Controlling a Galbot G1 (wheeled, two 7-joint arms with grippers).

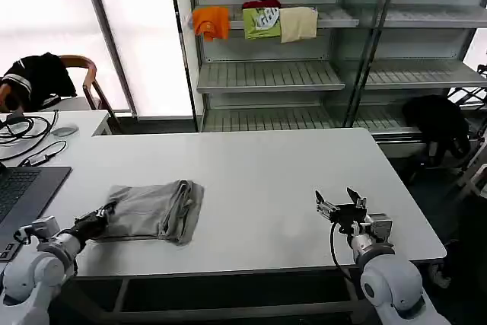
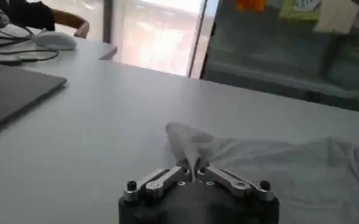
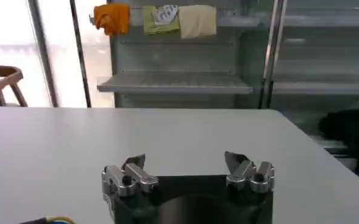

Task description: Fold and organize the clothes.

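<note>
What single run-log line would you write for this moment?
left hand: shut on grey T-shirt corner | T-shirt: folded, on table | right hand: open, idle over table

We see strong daylight pouring through the windows at the back left, blown out to plain white in the head view. The table takes even, soft light, with a faint shadow under the shirt edge. In the left wrist view the shelves behind go blurred, and the window there glares pinkish-white
</note>
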